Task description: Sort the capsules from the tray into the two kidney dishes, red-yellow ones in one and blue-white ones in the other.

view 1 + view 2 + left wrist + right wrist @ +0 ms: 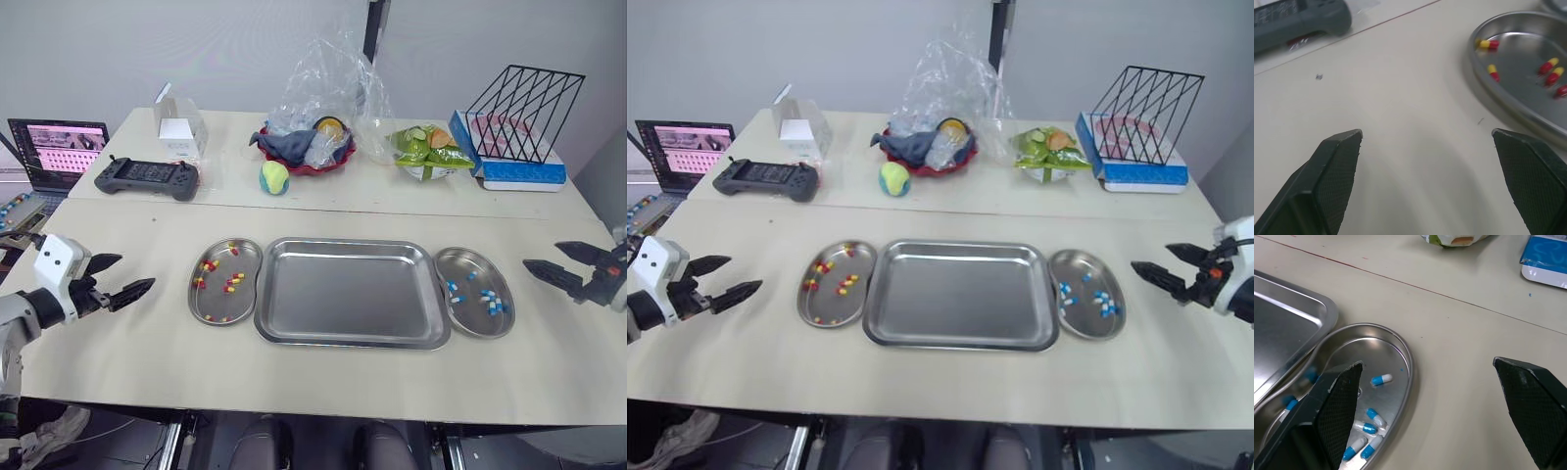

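You held both grippers spread: the left gripper (133, 273) hovered well left of the red-yellow dish (245, 299), the right gripper (542, 256) just beside the blue-white dish (470, 321) (tray (348, 294) between the dishes).

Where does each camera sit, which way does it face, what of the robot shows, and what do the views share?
Left eye view: head, facing forward and down at the tray; left gripper and right gripper flank it.
Right eye view: beside it, same scene.
Left wrist view: left wrist, along the open left gripper toward the red-yellow dish.
Right wrist view: right wrist, along the open right gripper toward the blue-white dish; tray corner shared with the eyes.
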Robot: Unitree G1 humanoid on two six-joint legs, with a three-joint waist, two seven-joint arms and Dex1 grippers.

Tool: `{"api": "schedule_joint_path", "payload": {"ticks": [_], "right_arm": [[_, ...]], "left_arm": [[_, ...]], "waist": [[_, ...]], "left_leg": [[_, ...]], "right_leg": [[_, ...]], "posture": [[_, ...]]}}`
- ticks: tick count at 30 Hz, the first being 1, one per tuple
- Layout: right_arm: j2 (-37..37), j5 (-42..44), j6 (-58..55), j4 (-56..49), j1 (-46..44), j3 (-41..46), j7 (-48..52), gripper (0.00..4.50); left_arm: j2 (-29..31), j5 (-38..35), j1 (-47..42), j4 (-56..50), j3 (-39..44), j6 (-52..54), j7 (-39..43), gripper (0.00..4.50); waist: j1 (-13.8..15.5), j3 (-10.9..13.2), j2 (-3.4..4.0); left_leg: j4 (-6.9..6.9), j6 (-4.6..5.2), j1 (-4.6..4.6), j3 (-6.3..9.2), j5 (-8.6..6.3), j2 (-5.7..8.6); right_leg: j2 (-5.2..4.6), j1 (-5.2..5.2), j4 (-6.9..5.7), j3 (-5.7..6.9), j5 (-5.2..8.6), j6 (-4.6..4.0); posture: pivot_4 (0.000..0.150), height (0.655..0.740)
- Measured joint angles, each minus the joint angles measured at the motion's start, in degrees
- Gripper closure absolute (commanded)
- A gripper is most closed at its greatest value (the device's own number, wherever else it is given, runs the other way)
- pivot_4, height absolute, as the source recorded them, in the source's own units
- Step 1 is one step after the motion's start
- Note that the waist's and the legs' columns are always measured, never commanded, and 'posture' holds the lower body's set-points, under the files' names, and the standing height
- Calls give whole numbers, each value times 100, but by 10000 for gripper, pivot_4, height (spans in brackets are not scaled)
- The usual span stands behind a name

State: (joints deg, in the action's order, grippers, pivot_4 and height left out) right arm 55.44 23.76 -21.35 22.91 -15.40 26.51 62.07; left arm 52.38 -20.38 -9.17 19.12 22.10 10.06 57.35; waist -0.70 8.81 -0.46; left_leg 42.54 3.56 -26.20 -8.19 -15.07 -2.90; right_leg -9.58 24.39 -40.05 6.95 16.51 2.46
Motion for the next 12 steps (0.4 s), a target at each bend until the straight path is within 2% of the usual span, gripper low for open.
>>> {"api": "schedule_joint_path", "payload": {"ticks": [12], "right_arm": [[-89,18,40,-380,263,6,-264,161]], "left_arm": [[-8,213,-468,518,-96,-158,-156,0]], "waist": [[-4,0,0]], "left_leg": [[0,0,0,0,0,0]], "right_leg": [[0,0,-2,0,0,0]], "posture": [[1500,6837]]}}
